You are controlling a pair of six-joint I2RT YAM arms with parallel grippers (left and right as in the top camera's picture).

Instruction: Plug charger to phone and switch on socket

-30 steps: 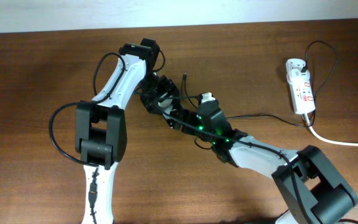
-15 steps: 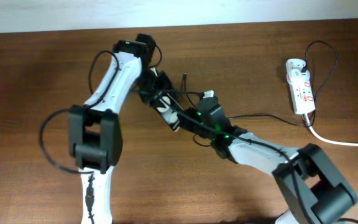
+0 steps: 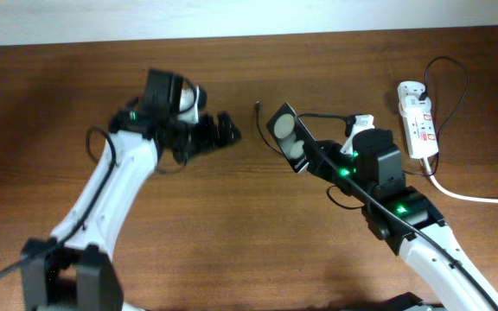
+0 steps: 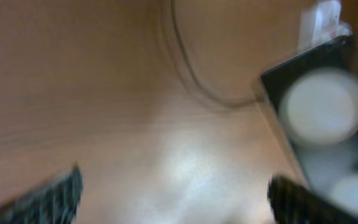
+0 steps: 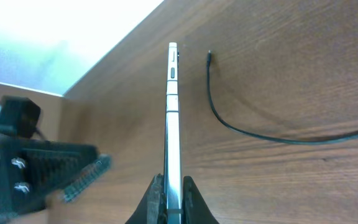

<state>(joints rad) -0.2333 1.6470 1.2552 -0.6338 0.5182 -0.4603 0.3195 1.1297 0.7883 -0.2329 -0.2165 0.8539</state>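
The phone (image 3: 285, 135) is a black slab with two white round patches, held edge-up above the table by my right gripper (image 3: 312, 160), which is shut on its lower end. In the right wrist view the phone (image 5: 173, 106) stands edge-on between that gripper's (image 5: 171, 194) jaws. The charger cable (image 5: 229, 124) lies on the wood just left of it in the overhead view, tip (image 3: 257, 106) free. My left gripper (image 3: 220, 134) is open, empty, a short way left of the phone. Its blurred wrist view shows the phone (image 4: 328, 112) at right. The socket (image 3: 418, 119) lies far right.
The socket's thick white cord (image 3: 478, 198) runs off the right edge. A thin black cable loops above the socket (image 3: 456, 73). The table's far edge (image 3: 249, 34) meets a pale wall. The left arm's gripper (image 5: 42, 165) shows left of the phone in the right wrist view.
The left gripper has opened, let go of the phone and moved up. The right gripper has shut on the phone and carried it right, away from the left arm.
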